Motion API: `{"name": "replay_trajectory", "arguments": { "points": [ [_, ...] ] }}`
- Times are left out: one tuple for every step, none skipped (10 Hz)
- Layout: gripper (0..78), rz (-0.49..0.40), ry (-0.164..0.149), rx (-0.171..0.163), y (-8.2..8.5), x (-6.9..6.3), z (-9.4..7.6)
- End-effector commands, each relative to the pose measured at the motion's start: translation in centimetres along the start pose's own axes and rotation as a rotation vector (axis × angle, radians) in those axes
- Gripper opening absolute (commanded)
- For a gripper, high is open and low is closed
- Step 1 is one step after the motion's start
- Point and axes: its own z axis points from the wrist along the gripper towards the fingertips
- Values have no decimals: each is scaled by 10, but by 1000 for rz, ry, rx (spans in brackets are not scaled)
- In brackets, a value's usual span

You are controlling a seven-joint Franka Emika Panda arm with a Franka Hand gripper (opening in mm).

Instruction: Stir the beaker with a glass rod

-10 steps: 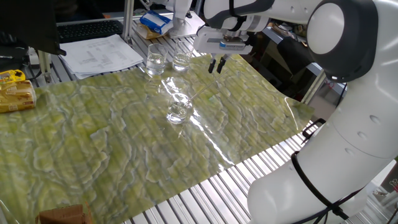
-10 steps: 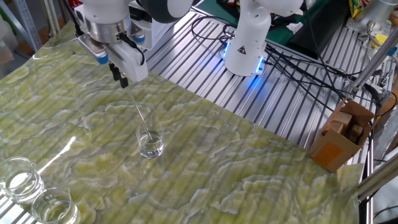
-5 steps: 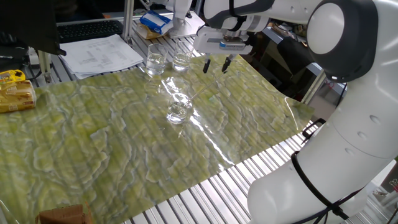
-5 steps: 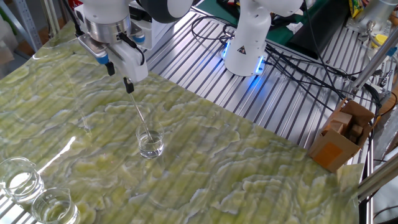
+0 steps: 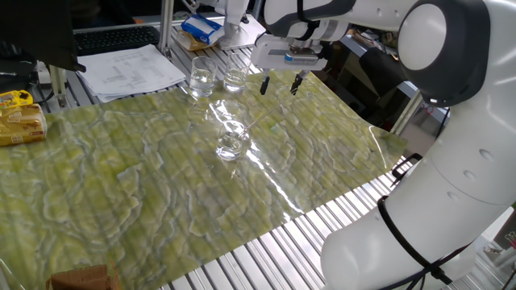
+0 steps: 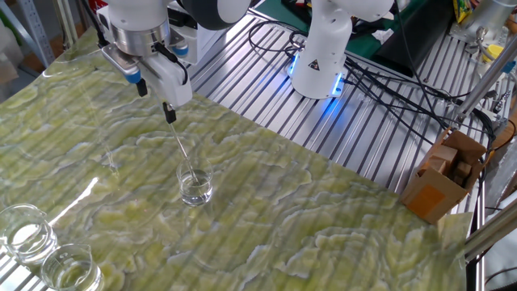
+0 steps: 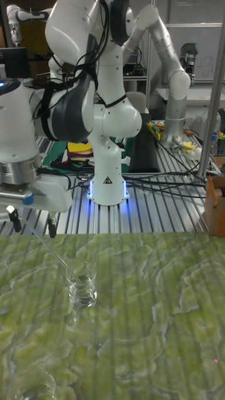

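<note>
A: Left to right, one fixed view, quick. What've I got?

B: Far left a yellow can, then papers. Two spare beakers at the back edge of the mat. Nearer, the beaker sits mid-tabletop with a little clear liquid. The glass rod leans out of it up to the right, faint.

A: And my pincer?

B: Right of the spares, above the rod's top end. Fingers wide apart now, holding nothing. A second ago they were pinched together at the top of the rod; half a second ago already parting. So I've let go.

A: Rod stayed put?

B: Yes. In the other fixed view the glass rod runs from just under the pincer down into the beaker, lower end inside, leaning on the rim. Same slant as before release. Tall fixed view agrees: glass rod propped in the beaker, pincer spread either side of its top, not gripping as far as I can see.

A: Meaning?

B: My read: stirring is over, rod parked in the beaker. Next I'd lift straight up. Risk is a finger clipping the rod and tipping the beaker.
</note>
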Motion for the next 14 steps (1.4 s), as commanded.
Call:
{"name": "replay_trajectory", "arguments": {
  "points": [
    [775,-99,11,-13,-2,0,-3],
    [775,-104,13,-13,-4,1,-4],
    [775,-100,14,-13,-6,4,-3],
    [775,-94,12,-12,-7,6,-3],
    [775,-82,8,-13,-9,9,-1],
    [775,-75,8,-15,-10,13,0],
    [775,-68,8,-15,-12,17,1],
    [775,-66,7,-16,-14,22,3],
    [775,-64,4,-16,-15,24,4],
    [775,-62,4,-15,-16,23,4],
    [775,-63,4,-15,-18,24,5],
    [775,-60,4,-16,-21,27,5],
    [775,-56,5,-17,-23,30,4],
    [775,-52,6,-17,-24,32,2]
  ]
}}
